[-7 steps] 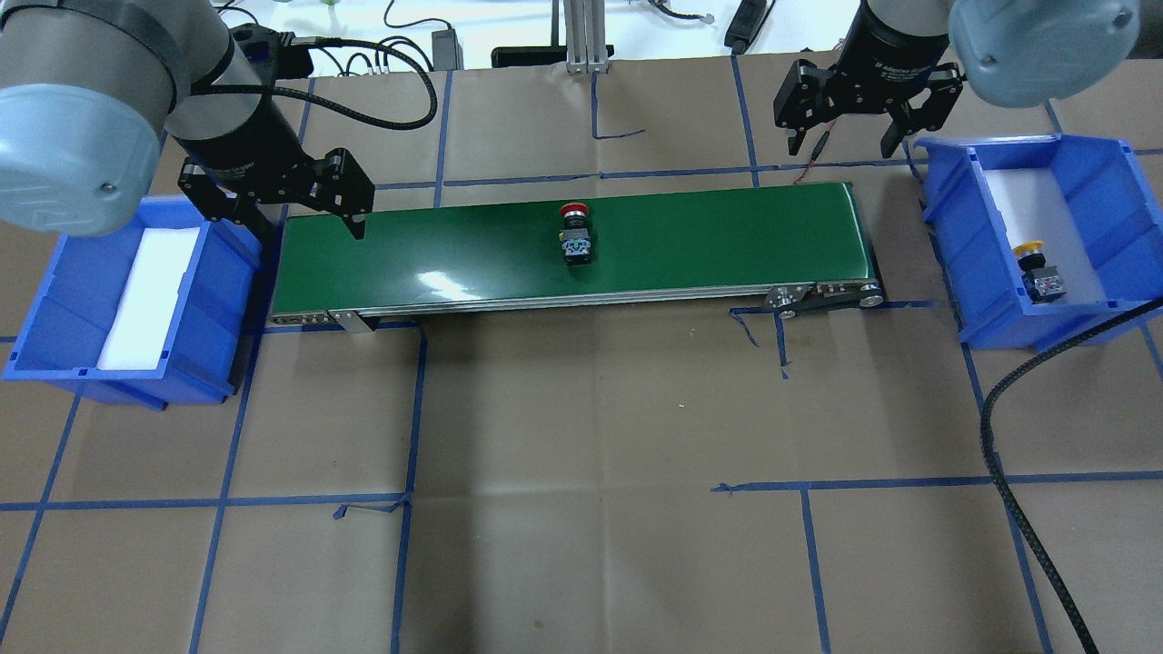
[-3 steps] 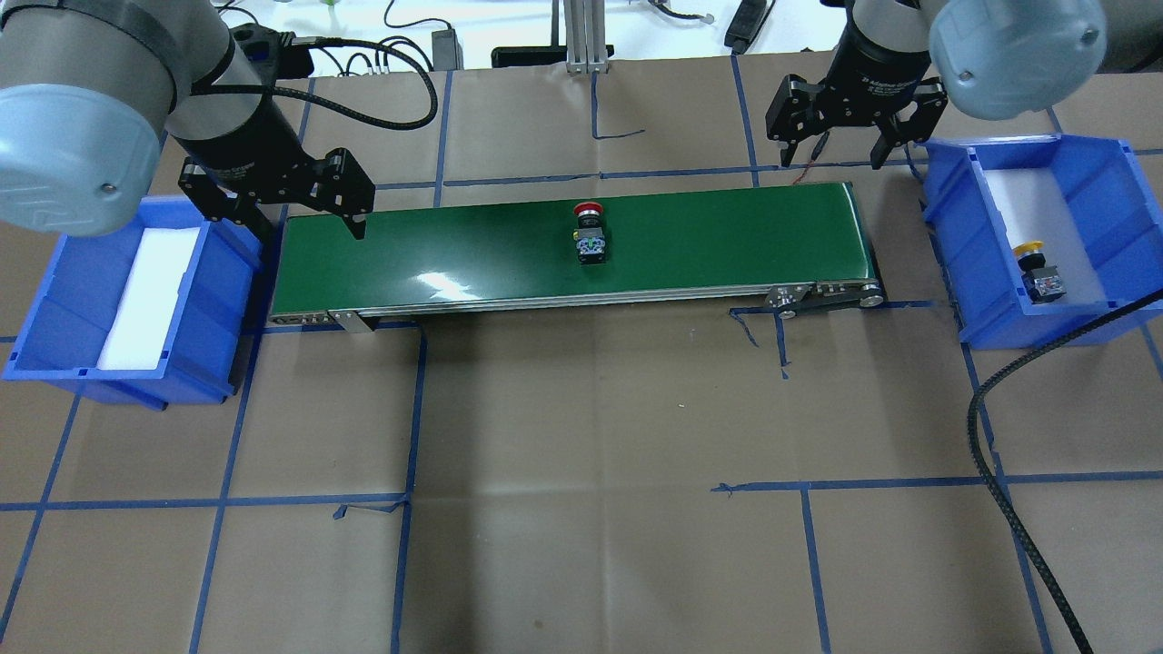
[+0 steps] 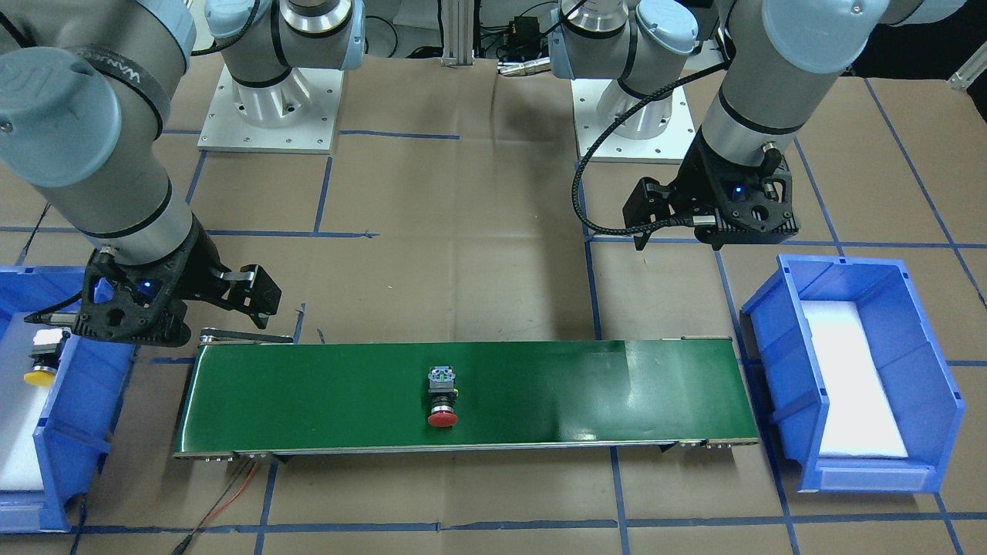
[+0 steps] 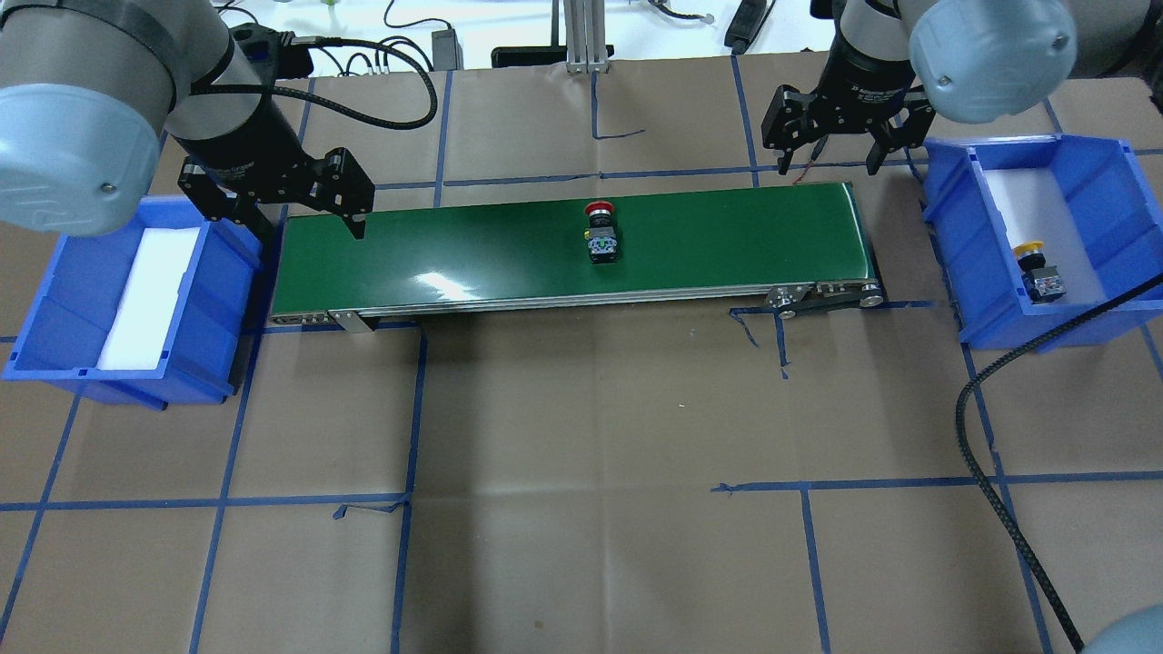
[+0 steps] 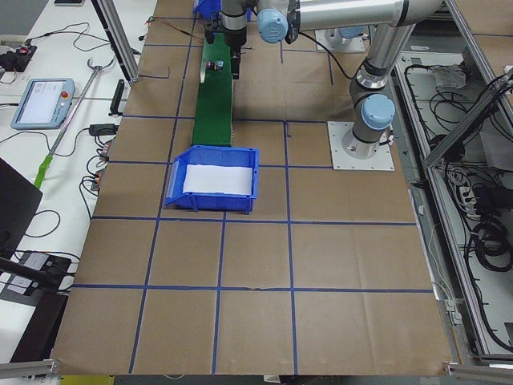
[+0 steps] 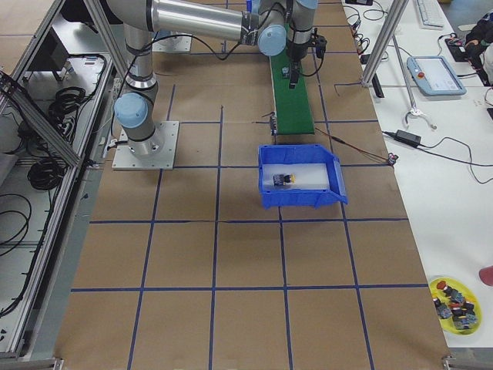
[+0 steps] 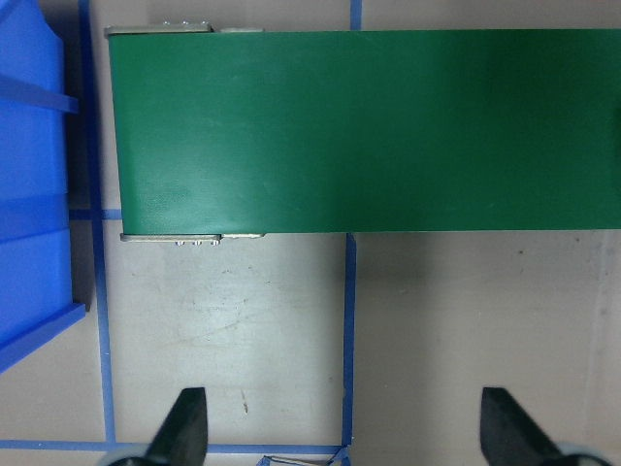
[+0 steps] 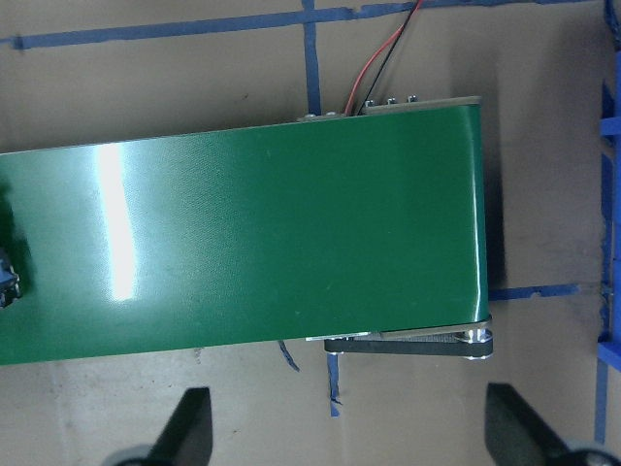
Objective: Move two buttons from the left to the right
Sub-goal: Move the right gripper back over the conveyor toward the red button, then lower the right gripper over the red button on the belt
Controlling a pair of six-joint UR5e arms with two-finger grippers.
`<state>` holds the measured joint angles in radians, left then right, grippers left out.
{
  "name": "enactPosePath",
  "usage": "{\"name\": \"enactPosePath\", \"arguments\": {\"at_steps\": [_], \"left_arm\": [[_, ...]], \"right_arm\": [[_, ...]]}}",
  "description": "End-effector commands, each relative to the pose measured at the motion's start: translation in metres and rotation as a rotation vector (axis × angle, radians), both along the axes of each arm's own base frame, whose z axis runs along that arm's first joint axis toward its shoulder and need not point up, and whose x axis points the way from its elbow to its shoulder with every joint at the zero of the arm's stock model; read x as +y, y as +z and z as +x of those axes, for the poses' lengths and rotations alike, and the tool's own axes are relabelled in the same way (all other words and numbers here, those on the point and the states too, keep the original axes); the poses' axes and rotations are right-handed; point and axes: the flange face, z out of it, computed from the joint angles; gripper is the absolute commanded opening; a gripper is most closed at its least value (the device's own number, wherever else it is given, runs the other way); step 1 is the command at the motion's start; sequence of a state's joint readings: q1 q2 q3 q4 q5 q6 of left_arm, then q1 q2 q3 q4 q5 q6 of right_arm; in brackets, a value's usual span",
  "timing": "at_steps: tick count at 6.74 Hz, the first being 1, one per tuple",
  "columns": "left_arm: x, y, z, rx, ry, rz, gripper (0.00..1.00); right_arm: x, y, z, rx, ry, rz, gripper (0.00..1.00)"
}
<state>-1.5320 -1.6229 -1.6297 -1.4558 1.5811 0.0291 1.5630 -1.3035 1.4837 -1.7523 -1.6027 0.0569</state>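
The red-capped button [image 4: 601, 234] lies on its side near the middle of the green conveyor belt [image 4: 727, 227]; it also shows in the front view [image 3: 442, 401]. The yellow-capped button [image 4: 1036, 270] lies in the right blue bin [image 4: 1090, 173] and shows in the front view [image 3: 42, 362]. My left gripper [image 4: 309, 222] hangs open and empty over the belt's left end [image 7: 344, 427]. My right gripper [image 4: 829, 156] hangs open and empty just beyond the belt's right end, at the far edge [image 8: 349, 432].
The left blue bin [image 4: 209, 272] holds only a white foam pad. A black braided cable [image 4: 981, 436] hangs above the paper-covered table at the right. A red and black wire [image 8: 383, 58] leaves the belt's right end.
The red button has ridden to the right along the belt. My right gripper has come down a little. The left arm has not moved.
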Motion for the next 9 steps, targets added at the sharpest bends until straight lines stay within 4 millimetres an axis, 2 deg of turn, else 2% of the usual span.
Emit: {"name": "enactPosePath", "arguments": {"at_steps": [1, 3, 5, 9], "left_arm": [[0.000, 0.000, 0.000, 0.003, 0.000, -0.001, 1.00], [0.000, 0.000, -0.001, 0.004, 0.000, -0.001, 1.00], [0.000, 0.000, 0.000, 0.004, 0.001, -0.001, 1.00], [0.000, 0.000, -0.001, 0.004, 0.000, -0.001, 1.00]], "right_arm": [[-0.008, -0.026, 0.016, 0.033, 0.024, 0.024, 1.00], [-0.022, -0.042, 0.028, 0.018, 0.038, -0.024, 1.00], [-0.035, -0.065, 0.041, -0.122, 0.042, -0.035, 1.00], [-0.037, -0.081, 0.041, -0.118, 0.043, -0.012, 1.00]]}}
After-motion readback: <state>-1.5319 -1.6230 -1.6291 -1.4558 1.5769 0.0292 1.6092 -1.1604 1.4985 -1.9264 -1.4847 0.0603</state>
